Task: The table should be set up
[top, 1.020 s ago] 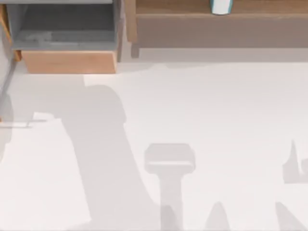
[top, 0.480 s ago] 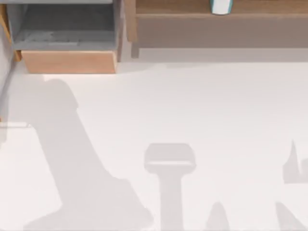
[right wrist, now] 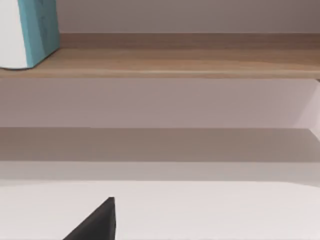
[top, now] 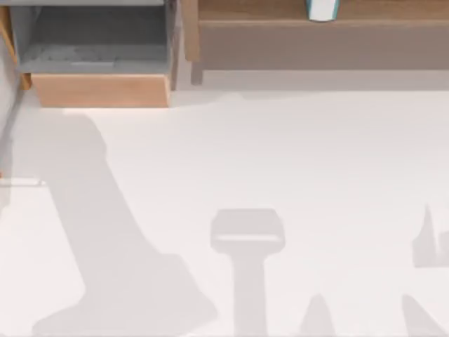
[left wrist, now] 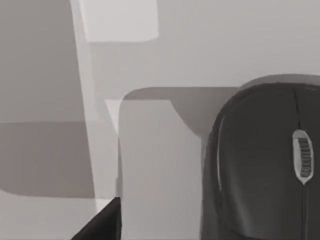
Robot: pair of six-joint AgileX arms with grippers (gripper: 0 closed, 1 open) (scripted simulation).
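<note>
The table [top: 316,154] is a wide, plain white surface with grey shadows of the arms lying across it. A black computer mouse [left wrist: 260,165] with a grey scroll wheel looms close in the left wrist view, beside a black part of my left gripper [left wrist: 102,222]. Whether the mouse is held cannot be told. In the right wrist view, a black part of my right gripper [right wrist: 97,220] hangs over the table [right wrist: 210,210], facing the back.
A wooden-fronted box with a grey inside [top: 98,56] stands at the back left. A long light-brown shelf [top: 316,35] runs along the back right, carrying a white and teal object [top: 322,9]. The shelf [right wrist: 175,62] and that object [right wrist: 27,32] also face the right wrist.
The big arm shadow on the table's left side has swung further left and slightly towards the back. The other shadows have stayed put.
</note>
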